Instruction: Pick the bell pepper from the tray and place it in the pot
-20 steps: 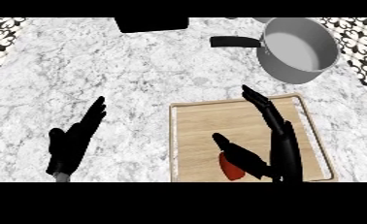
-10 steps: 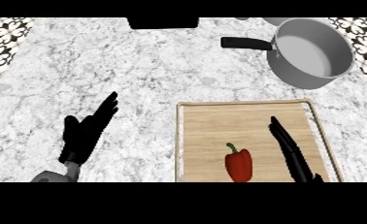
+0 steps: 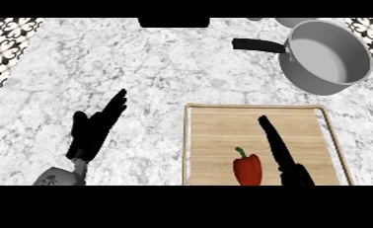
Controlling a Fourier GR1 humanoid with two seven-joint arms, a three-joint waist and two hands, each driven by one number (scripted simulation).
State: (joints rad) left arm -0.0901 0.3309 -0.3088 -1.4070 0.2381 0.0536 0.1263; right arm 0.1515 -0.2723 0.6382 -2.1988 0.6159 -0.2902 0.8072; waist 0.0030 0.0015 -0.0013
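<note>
A red bell pepper (image 3: 247, 169) with a green stem lies on the wooden tray (image 3: 218, 133), near its front edge. My right hand (image 3: 280, 155) is just right of the pepper, over the tray, fingers straight and pointing away, not touching it. The grey pot (image 3: 325, 57) with a black handle (image 3: 258, 46) stands at the back right, beyond the tray. My left hand (image 3: 94, 131) rests open on the counter at the lower left, fingers straight.
A dark rectangular object (image 3: 173, 22) sits at the counter's back edge. A patterned tile strip (image 3: 16, 34) runs along the left side. Marble counter stretches between the left hand and the tray.
The right hand has drawn back toward the lower edge and to the pepper's right, uncovering the pepper. The view has shifted, so pot and tray sit lower and further right.
</note>
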